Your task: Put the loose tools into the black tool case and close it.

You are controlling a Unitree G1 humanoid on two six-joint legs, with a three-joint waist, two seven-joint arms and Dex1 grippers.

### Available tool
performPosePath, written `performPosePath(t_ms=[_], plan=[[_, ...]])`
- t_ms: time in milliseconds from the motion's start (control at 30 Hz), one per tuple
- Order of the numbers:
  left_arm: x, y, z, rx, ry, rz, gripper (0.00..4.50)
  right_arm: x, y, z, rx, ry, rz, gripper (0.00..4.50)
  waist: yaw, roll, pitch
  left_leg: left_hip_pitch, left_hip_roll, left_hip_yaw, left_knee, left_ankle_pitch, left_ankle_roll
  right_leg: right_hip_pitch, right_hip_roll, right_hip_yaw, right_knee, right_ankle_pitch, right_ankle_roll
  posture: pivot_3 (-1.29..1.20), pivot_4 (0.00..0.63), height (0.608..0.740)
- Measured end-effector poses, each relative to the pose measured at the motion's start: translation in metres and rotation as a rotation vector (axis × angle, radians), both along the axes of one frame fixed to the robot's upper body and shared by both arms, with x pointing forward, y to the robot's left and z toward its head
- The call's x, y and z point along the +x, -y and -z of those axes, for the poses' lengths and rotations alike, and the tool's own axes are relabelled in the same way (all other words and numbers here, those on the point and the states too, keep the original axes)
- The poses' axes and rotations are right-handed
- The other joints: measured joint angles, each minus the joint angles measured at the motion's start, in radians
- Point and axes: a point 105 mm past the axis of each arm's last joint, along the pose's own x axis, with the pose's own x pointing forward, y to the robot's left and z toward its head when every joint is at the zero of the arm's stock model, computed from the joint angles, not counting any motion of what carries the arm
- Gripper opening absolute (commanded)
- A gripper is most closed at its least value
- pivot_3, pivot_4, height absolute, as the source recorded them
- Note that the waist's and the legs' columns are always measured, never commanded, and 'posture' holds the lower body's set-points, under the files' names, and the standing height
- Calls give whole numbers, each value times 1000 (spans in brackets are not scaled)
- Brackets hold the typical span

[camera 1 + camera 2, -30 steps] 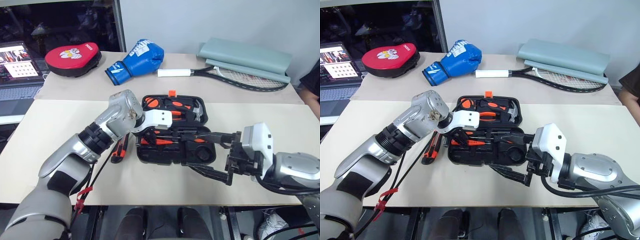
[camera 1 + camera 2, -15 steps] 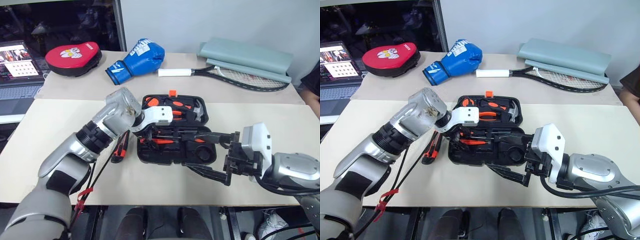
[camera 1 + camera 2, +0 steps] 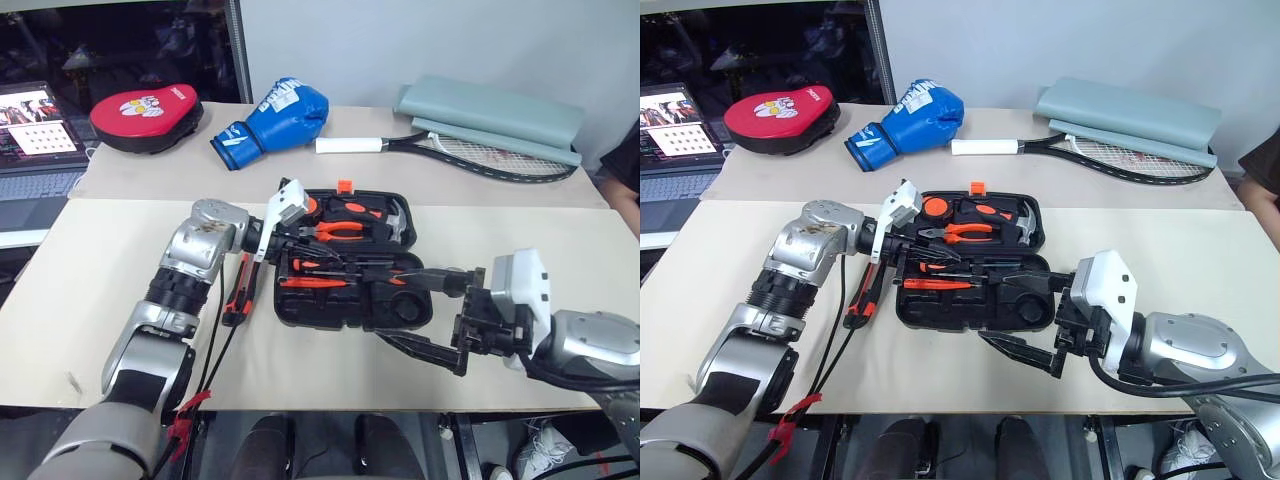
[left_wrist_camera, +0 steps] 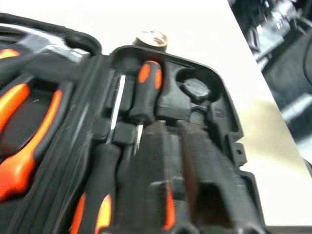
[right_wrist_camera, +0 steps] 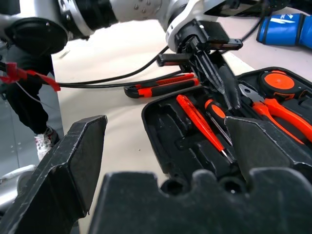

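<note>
The black tool case (image 3: 345,255) lies open in the middle of the bench (image 3: 90,260), its lid half on the far side with the small orange latch (image 3: 344,186) at the far rim; the utility knife (image 3: 238,292) and a roll of tape off the case's right end are the loose things I can make out outside it, the knife flat on the bench just beside the case's left wall, long axis running near to far, roughly parallel to that wall; the left gripper (image 3: 908,243) is at the case's left edge with its jaws pressed together and nothing visible between them, pointing rightward over the slots; the knife lies just to the near-left of those jaws, so the left arm is far nearer to it than the right; my judgement is that the coming move turns on swinging those jaws back across the case wall and down onto the knife's handle, across its long axis; the right gripper (image 3: 425,312) hangs at the case's near right corner, jaws spread wide, empty, one finger above the near half and one off its near edge; in the near half, an orange-and-black-handled screwdriver (image 3: 322,282) lies left to right, with a slim red tester screwdriver (image 5: 201,126) beside it and a second screwdriver (image 4: 146,95) further along; the round recess at the near right is empty; in the lid half sit the orange-handled pliers (image 3: 340,229) and the hammer (image 3: 394,218)
</note>
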Motion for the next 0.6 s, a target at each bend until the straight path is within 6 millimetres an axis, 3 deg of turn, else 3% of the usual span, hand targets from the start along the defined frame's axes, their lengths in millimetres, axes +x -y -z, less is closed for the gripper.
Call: performPosePath(t_ms=[200,600], plan=[[3,-6,15,4,34,-16,53,0,0,0,-1,-14,4,4500,1,0,0,0,0,0,0,0,0,0,0,0,0,0,0,0,150,737],[-5,-5,23,16,24,43,53,0,3,1,-10,-23,19,4500,0,0,0,0,0,0,0,0,0,0,0,0,0,0,0,0,150,737]])
